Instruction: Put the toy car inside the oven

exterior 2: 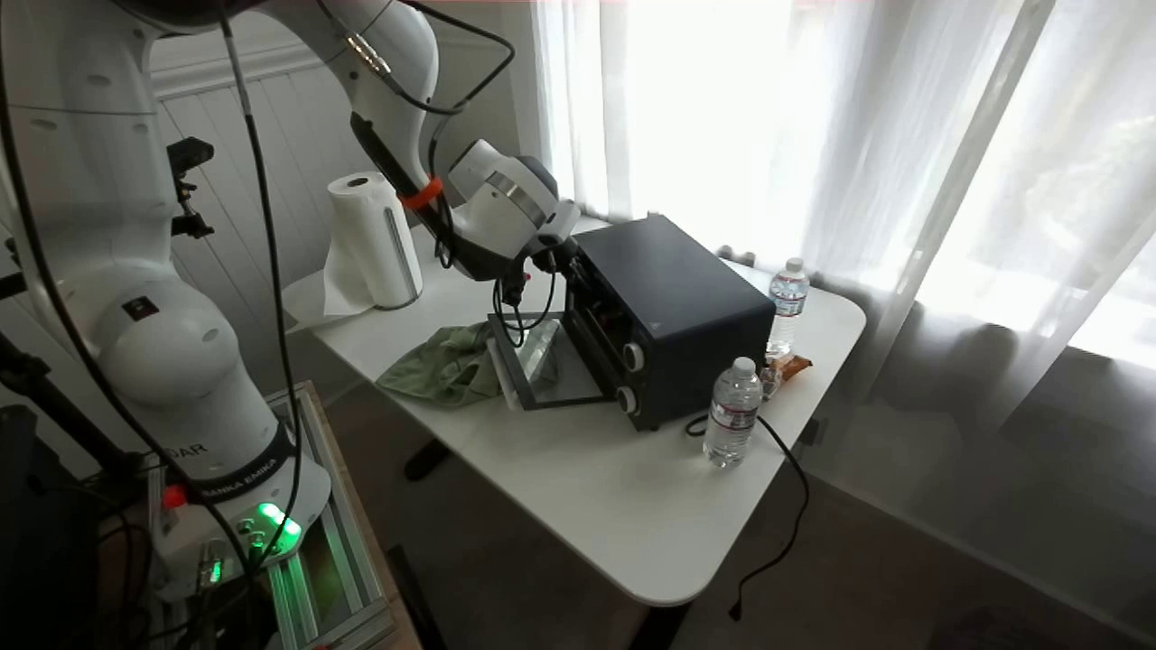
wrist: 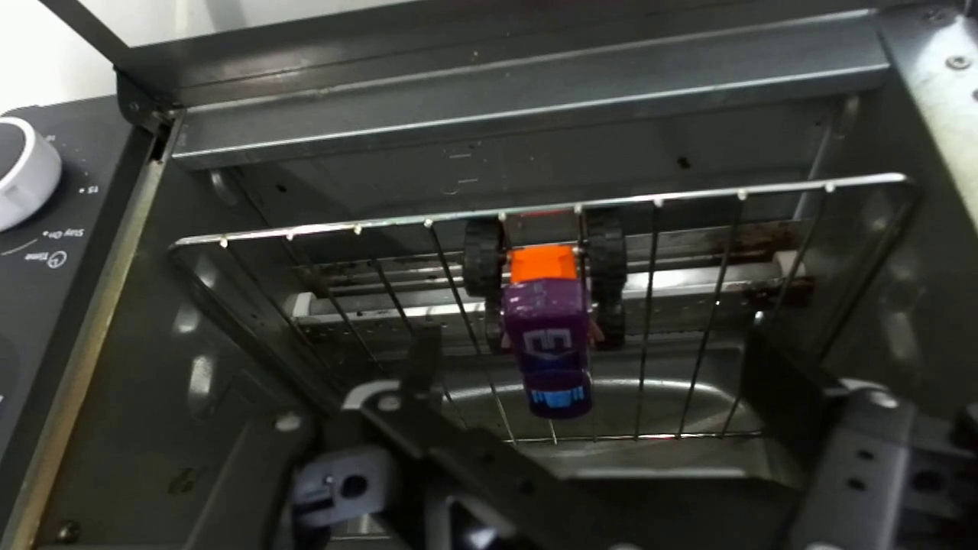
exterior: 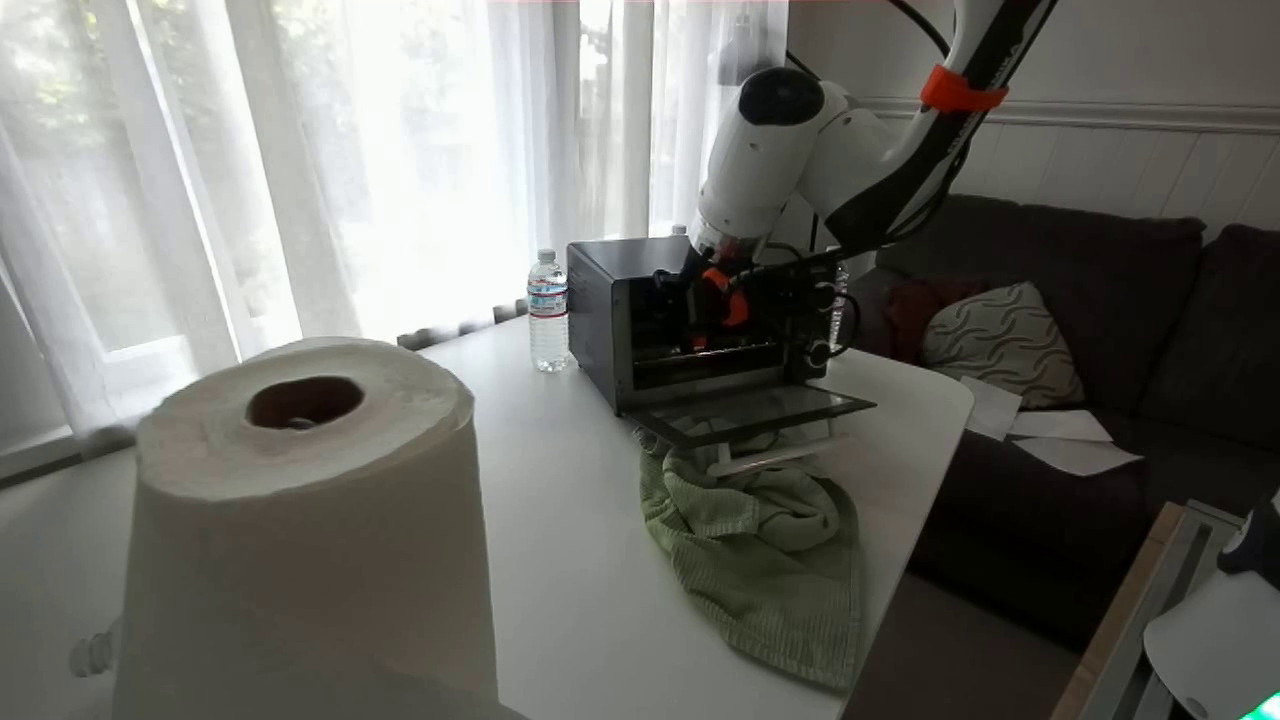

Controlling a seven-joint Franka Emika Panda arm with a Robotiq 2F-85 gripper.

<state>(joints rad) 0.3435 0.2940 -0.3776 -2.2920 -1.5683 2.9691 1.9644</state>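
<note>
Wrist view: toy car (wrist: pixel 548 325) rests on the wire rack (wrist: pixel 390 225) inside the oven (wrist: pixel 153 397); gripper (wrist: pixel 592 351) spread wide — fingers (wrist: pixel 422 363) left and right of the car, visible gap each side.

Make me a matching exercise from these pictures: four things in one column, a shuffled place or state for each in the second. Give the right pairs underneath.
Column one
1. Toy car
2. Oven door
3. Green towel
4. Paper towel roll

Column two
A. Lying rumpled on the table
B. Dropped open
C. Standing upright on the table
D. On the wire rack inside the oven

Right pairs
1-D
2-B
3-A
4-C
</note>
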